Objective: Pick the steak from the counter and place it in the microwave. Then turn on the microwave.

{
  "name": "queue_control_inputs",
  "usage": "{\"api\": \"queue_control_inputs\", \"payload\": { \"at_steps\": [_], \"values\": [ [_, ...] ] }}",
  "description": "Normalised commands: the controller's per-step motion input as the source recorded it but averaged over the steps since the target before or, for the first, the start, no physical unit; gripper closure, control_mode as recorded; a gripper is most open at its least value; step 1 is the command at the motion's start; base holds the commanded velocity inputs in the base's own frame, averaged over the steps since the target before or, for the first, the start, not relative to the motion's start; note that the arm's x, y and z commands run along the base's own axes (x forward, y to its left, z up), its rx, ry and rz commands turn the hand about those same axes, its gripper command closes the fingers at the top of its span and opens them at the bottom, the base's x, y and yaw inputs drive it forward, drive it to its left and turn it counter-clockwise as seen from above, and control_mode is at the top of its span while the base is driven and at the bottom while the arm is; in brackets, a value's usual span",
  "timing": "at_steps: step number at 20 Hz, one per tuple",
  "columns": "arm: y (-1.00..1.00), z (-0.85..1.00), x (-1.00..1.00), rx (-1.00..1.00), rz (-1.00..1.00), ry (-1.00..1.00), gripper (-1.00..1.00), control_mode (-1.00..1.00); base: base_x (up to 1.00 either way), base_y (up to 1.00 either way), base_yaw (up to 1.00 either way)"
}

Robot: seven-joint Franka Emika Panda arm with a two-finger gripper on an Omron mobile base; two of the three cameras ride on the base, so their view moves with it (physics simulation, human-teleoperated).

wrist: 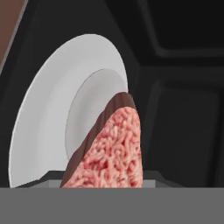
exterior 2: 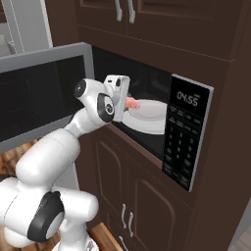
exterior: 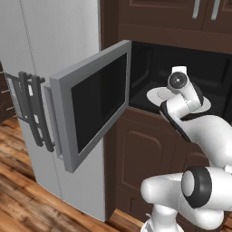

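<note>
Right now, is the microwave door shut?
No, the microwave door is swung wide open to the left, showing the white plate inside.

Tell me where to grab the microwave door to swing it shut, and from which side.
Take the microwave door by its free outer edge, the grey frame farthest from the hinge, coming from the room side. It stands wide open, hinged at the cavity's left, so that edge probably gives the most leverage. The jaws are busy holding the steak.

Pinkish-red mottled steak [wrist: 114, 151], white plate [wrist: 52, 100], black microwave [exterior 2: 188, 130]
</note>
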Motion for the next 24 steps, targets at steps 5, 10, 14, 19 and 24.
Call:
{"api": "queue_control_inputs", "payload": {
  "at_steps": [5, 10, 14, 19, 24],
  "values": [
    [-0.16, 0.00, 0.25, 0.00, 0.00, 0.00, 1.00, -1.00, 0.00, 0.00, 0.00],
    [-0.15, 0.00, 0.22, 0.00, 0.00, 0.05, 1.00, -1.00, 0.00, 0.00, 0.00],
    [-0.12, -0.01, 0.15, 0.00, 0.00, 0.10, 1.00, -1.00, 0.00, 0.00, 0.00],
    [-0.09, -0.04, 0.13, 0.00, 0.00, 0.11, 1.00, -1.00, 0.00, 0.00, 0.00],
    [-0.02, -0.10, 0.12, 0.00, 0.00, 0.05, 1.00, -1.00, 0.00, 0.00, 0.00]
  ]
}}
